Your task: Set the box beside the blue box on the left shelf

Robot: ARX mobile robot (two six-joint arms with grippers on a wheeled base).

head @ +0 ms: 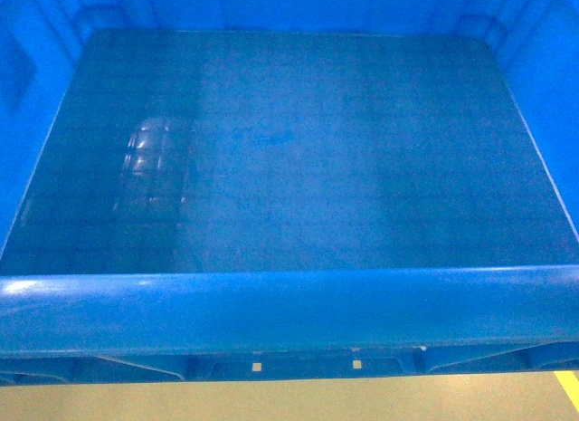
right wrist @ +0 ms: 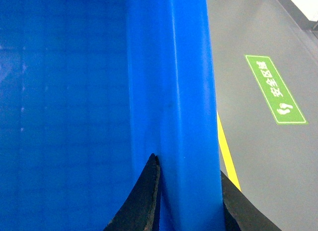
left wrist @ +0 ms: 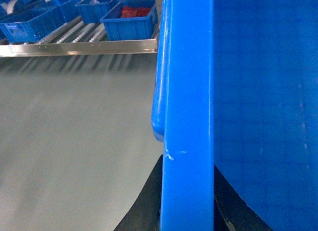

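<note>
Head view: box [head: 289,167] fills frame, hiding both grippers.

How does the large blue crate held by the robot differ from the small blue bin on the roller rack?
The large bright-blue plastic crate looks empty and fills the view; the small blue plastic bin holds something red and sits far off on the roller rack. Both are blue plastic with rims.

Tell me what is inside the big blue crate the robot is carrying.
The box looks empty in the head view: only its bare floor with a faint grid and a light reflection. The near rim hides a strip of floor just behind it. Both grippers, left and right, clamp its side walls.
</note>
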